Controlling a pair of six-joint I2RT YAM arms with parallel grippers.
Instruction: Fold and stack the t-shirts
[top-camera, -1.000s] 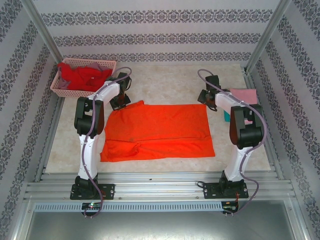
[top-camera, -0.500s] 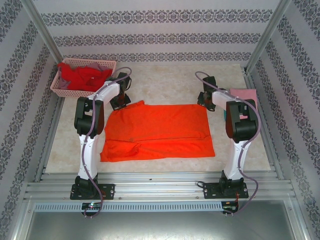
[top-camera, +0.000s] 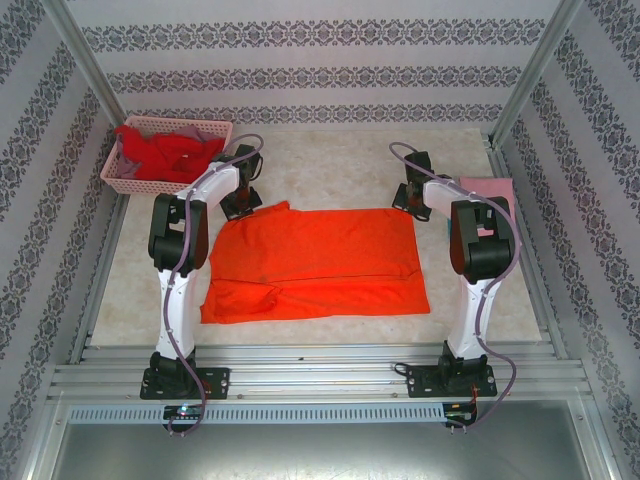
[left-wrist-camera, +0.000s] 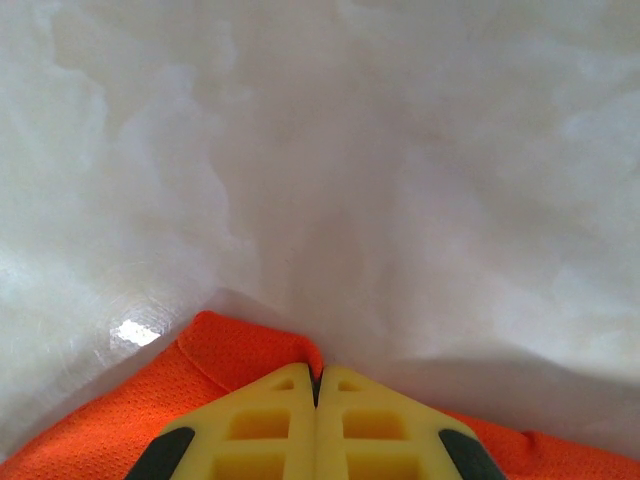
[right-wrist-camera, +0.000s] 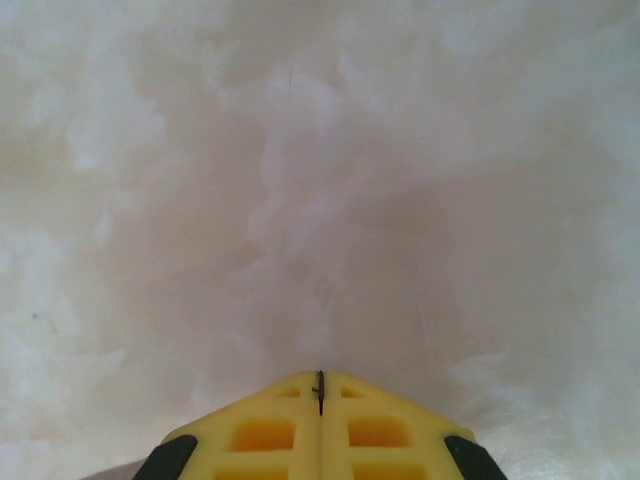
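Top external: fixed high behind the arm bases (top-camera: 180, 378), tilted down and forward; it stands far off, taking in the whole table (top-camera: 340, 165) up to the back wall (top-camera: 320, 60).
Left wrist: just behind the left gripper (left-wrist-camera: 317, 372), looking along its fingers, very near the tabletop.
Right wrist: just behind the right gripper (right-wrist-camera: 320, 378), equally low and close.
Shared, top and left wrist: far-left corner of the orange t-shirt (left-wrist-camera: 110, 435).
Shared, top and right wrist: tabletop by the shirt's far-right corner.

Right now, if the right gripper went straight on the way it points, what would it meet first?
The bare marbled tabletop: the right gripper, shut, points down at it with nothing between. How near it is remains unclear. The orange t-shirt lies beside it, not in that line.
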